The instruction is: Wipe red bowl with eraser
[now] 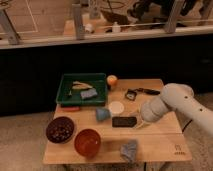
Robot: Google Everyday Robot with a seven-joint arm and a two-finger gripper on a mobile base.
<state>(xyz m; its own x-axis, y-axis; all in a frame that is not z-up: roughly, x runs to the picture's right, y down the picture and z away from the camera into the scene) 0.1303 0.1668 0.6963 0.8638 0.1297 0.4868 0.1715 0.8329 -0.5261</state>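
Holding eraser [124,121], closed hand [138,121]; red bowl [87,142] near front edge of table [162,145]

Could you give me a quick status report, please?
Gripper shut at the eraser's right end. Eraser held above table; red bowl apart, near front edge. Grey-blue cloth beside the bowl.
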